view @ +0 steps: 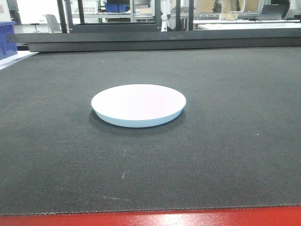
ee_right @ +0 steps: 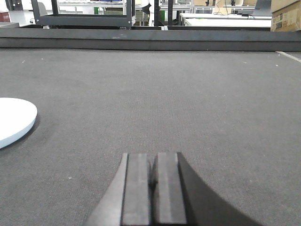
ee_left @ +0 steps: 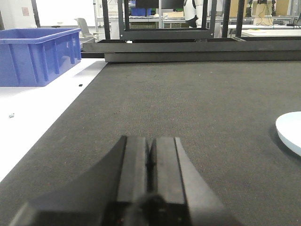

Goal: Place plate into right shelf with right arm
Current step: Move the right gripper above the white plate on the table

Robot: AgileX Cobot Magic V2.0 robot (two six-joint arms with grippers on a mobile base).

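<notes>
The right gripper is clenched on nothing. Its 2 black fingers are pressed together with only a thin seam between them, well above the dark mat. The white plate lies flat on the mat ahead of this gripper and off to its left, well apart from the fingertips. Only the plate's right part shows in the right wrist view. Far ahead of the gripper a long black rail runs across the back edge of the mat. A cardboard box stands beyond the rail, far to the gripper's right.

The left gripper is clenched too and holds nothing. Its 2 fingers are closed with a narrow line between them, well above the mat. The plate lies ahead of it and to its right, well apart, and only the plate's left part shows. To this gripper's left the mat ends and a white tabletop begins. A blue bin stands on it, far ahead and to the left. A black frame stands beyond the rail, straight ahead.

In the front view the plate sits near the middle of the mat with its rim level, touching nothing else. A red strip borders the mat's near edge.
</notes>
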